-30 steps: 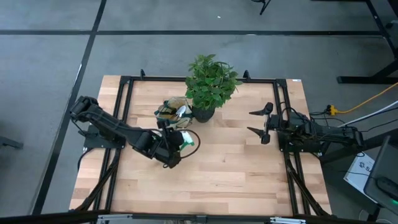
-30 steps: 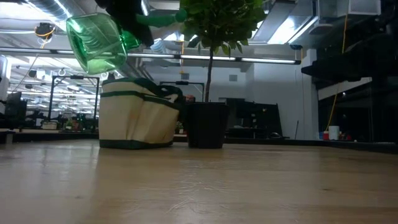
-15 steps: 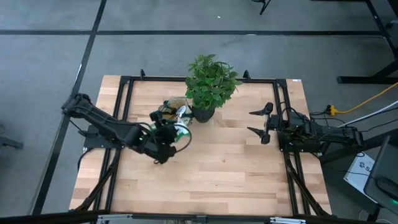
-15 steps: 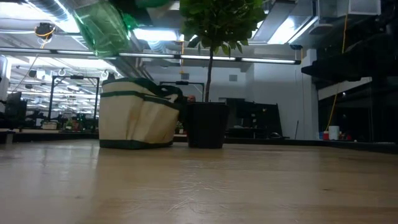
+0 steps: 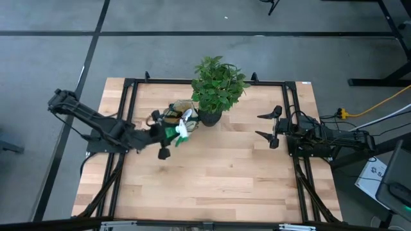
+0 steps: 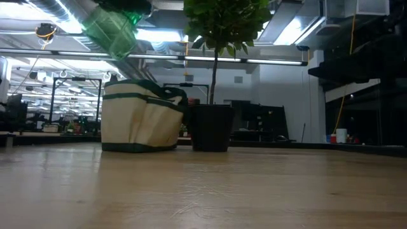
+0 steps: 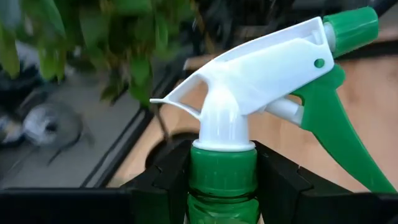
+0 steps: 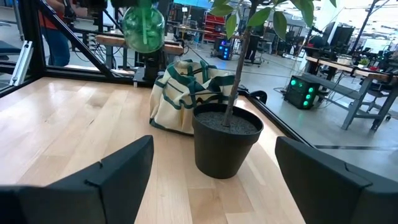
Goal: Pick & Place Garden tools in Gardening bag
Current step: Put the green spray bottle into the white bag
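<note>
The translucent green spray bottle hangs in the air beside the beige gardening bag, with my left gripper shut on it. Its white spray head and green trigger stand out beyond the fingers. The bag rests on its base on the table, next to the black pot of the leafy plant, and something pale and metallic shows in its open top. My right gripper waits open at the table's right side. My left gripper pinches the bottle's neck at the green collar, just under the white spray head, with one finger on each side. The fingers come from the table's left, slanting a little downward. The bottle is lifted clear and tilted, its body below the fingers.
The plant's leaves spread over the far middle of the table, right of the bag. A black frame runs around the tabletop. Bare wood covers the near half of the table.
My left gripper has carried the spray bottle toward the table's left and far edges, closer to the bag, and a little upward. It has tipped up from pointing steeply down to nearly level, so the bottle has tilted with it.
</note>
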`<act>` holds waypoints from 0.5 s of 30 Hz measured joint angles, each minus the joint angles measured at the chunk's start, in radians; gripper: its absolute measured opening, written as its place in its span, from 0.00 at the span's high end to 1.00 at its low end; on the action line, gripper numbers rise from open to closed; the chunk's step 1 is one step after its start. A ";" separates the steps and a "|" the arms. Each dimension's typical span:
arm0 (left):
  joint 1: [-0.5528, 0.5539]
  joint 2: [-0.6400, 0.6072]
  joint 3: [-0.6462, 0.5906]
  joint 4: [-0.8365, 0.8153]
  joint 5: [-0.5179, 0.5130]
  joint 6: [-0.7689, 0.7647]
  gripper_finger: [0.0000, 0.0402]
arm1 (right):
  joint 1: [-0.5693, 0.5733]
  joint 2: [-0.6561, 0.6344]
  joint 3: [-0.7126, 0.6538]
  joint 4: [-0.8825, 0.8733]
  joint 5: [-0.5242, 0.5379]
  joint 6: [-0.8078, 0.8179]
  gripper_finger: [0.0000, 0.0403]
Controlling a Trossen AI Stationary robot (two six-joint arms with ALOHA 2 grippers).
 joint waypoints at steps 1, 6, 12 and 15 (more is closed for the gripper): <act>0.011 -0.028 -0.034 0.070 0.026 0.044 0.65 | 0.000 0.000 0.000 0.000 0.000 0.000 0.15; 0.089 -0.141 -0.200 0.422 0.230 0.244 0.65 | 0.000 0.000 0.000 0.000 0.000 0.000 0.15; 0.213 -0.182 -0.347 0.732 0.510 0.370 0.65 | 0.000 0.000 0.000 0.000 0.000 0.000 0.15; 0.289 -0.182 -0.365 0.798 0.619 0.360 0.65 | 0.000 0.000 0.000 0.000 0.000 0.001 0.15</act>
